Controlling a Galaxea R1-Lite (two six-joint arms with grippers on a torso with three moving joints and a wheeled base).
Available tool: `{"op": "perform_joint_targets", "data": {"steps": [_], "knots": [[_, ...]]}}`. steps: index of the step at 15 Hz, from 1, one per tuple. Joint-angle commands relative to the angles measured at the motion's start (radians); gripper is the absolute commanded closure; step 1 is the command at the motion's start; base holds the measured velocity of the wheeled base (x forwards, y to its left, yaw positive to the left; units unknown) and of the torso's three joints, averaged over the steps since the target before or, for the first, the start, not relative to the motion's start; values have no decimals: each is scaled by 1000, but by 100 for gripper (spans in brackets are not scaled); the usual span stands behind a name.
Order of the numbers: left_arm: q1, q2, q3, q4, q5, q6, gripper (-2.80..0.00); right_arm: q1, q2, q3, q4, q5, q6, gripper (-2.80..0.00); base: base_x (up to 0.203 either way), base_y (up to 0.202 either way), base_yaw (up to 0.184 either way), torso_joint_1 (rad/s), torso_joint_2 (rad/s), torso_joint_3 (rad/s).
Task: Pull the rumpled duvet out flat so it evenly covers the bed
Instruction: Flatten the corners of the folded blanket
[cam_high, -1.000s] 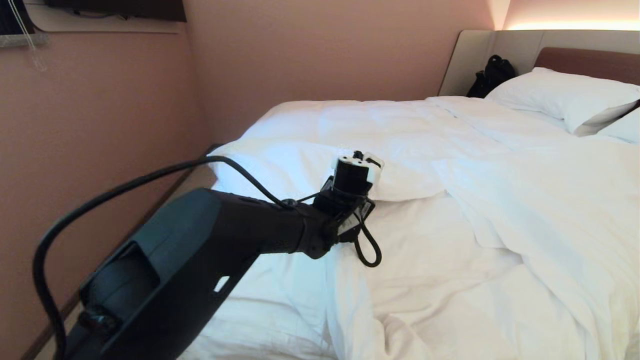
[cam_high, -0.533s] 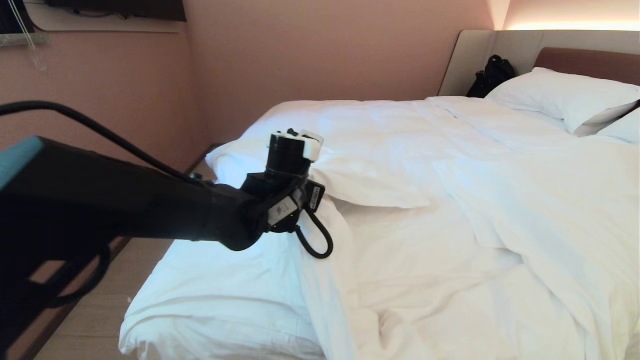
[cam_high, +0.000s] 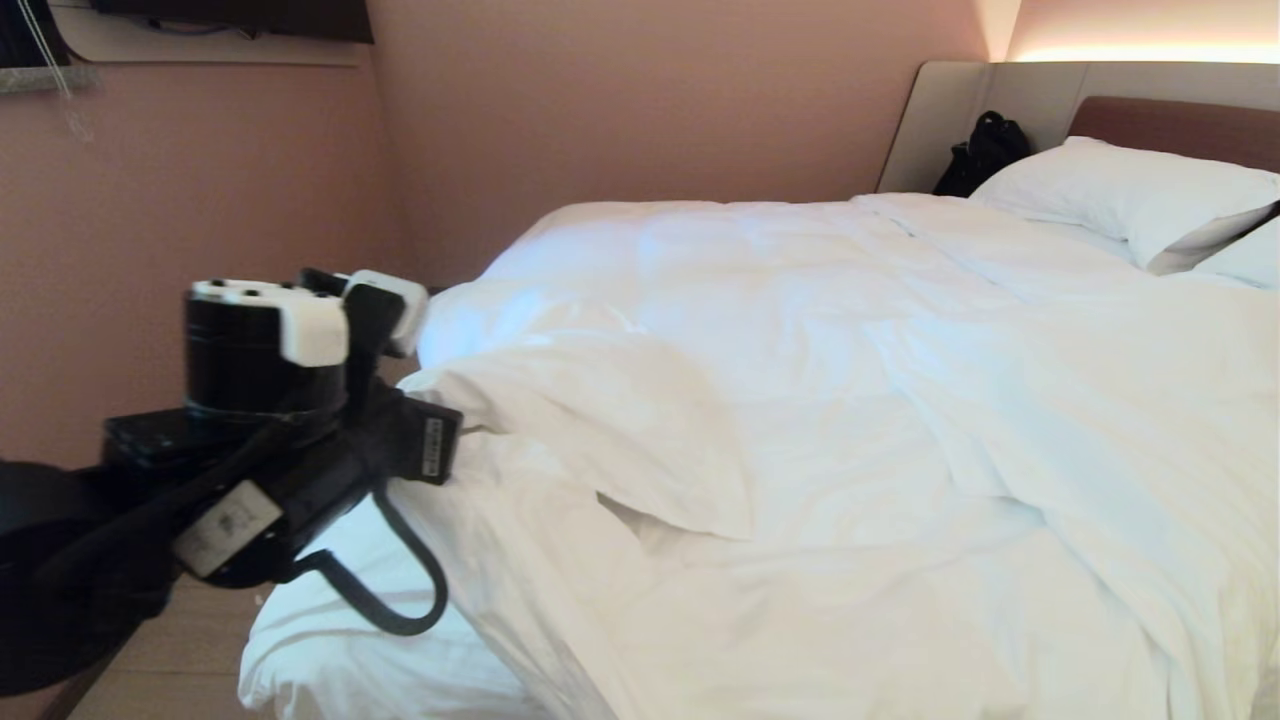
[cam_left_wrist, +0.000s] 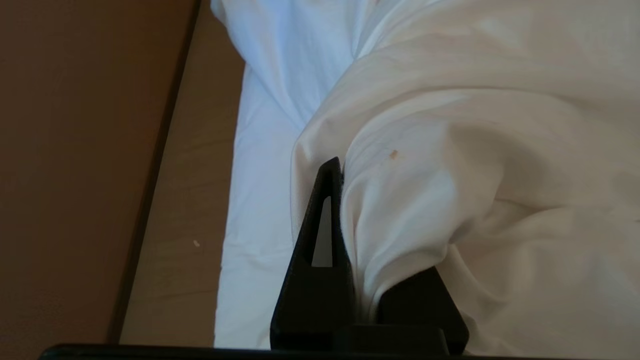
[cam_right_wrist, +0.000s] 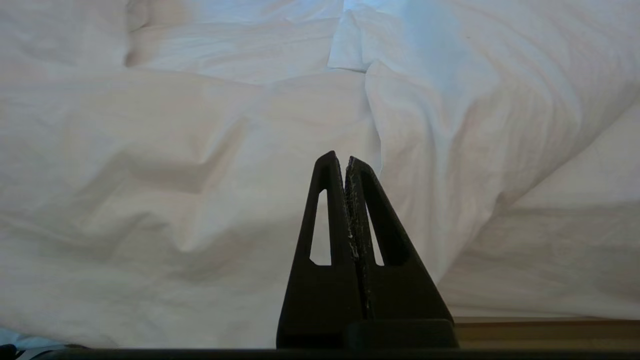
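Note:
The puffy white duvet (cam_high: 800, 400) lies rumpled across the bed, with a folded-over flap (cam_high: 600, 420) raised near the bed's left side. My left arm (cam_high: 260, 440) is at the lower left of the head view, beside that flap's corner. In the left wrist view my left gripper (cam_left_wrist: 345, 172) is shut on a bunched fold of the duvet (cam_left_wrist: 425, 200), and the cloth covers one finger. Bare fitted sheet (cam_left_wrist: 260, 150) shows beside the fold. My right gripper (cam_right_wrist: 345, 160) is shut and empty, hanging over creased duvet (cam_right_wrist: 175, 150); it is outside the head view.
White pillows (cam_high: 1120, 190) lie against the brown headboard (cam_high: 1180, 125) at the far right, with a black bag (cam_high: 985, 150) beside them. A pink wall (cam_high: 200, 200) runs close along the bed's left side, leaving a narrow strip of wooden floor (cam_high: 170, 650).
My left arm has drawn back toward the near left, dragging the gripped duvet fold with it. The flap now reaches the bed's left side and covers more of the sheet.

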Motion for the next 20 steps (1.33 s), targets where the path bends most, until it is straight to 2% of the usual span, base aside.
{"op": "perform_joint_targets", "data": {"steps": [1, 4, 8, 9, 11, 15, 16, 18, 20], "knots": [[58, -193, 106, -4, -5, -20, 0, 0, 1, 0, 0, 1, -1, 0, 0, 0, 0, 0, 0, 0], [99, -319, 190, 5, -1, -29, 0, 0, 1, 0, 0, 1, -1, 0, 0, 0, 0, 0, 0, 0], [108, -441, 352, 55, 3, -32, 0, 0, 1, 0, 0, 1, -1, 0, 0, 0, 0, 0, 0, 0], [108, -465, 414, 62, -2, -45, 0, 0, 1, 0, 0, 1, -1, 0, 0, 0, 0, 0, 0, 0], [105, -515, 485, 86, -23, -124, 0, 0, 1, 0, 0, 1, -1, 0, 0, 0, 0, 0, 0, 0], [101, -517, 553, 92, -46, -138, 0, 0, 1, 0, 0, 1, -1, 0, 0, 0, 0, 0, 0, 0], [101, -518, 557, 92, -54, -142, -280, 0, 1, 0, 0, 1, -1, 0, 0, 0, 0, 0, 0, 0], [98, -554, 588, 103, -98, -167, -280, 0, 1, 0, 0, 1, -1, 0, 0, 0, 0, 0, 0, 0], [97, -605, 599, 161, -135, -159, -280, 0, 1, 0, 0, 1, -1, 0, 0, 0, 0, 0, 0, 0]]}}
